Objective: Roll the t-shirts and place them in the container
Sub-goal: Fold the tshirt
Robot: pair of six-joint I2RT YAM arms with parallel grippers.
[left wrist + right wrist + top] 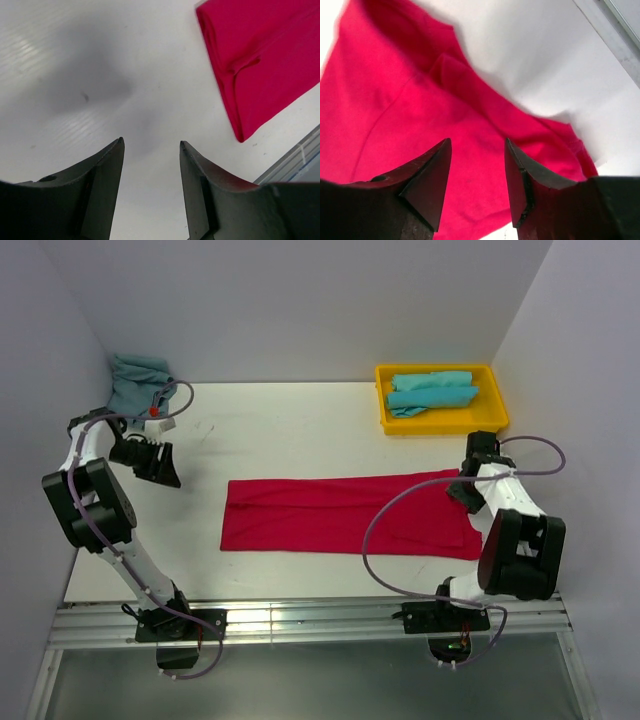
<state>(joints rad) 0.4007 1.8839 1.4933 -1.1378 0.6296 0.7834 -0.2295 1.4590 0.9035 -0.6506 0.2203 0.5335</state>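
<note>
At 6 o'clock the right gripper (476,142), jaws apart, nothing between them, red cloth seen through the gap. The red t-shirt (405,100) fills 7 to 12 o'clock, a folded edge running toward 4. White table (535,55) at 1 to 3 o'clock; metal rail (615,30) in the 1 o'clock corner.

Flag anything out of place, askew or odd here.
One turquoise shirt sits crumpled in the far-left corner, away from the others lying in the tray. The red shirt lies flat mid-table, its right end uneven. Nothing looks spilled or damaged.
</note>
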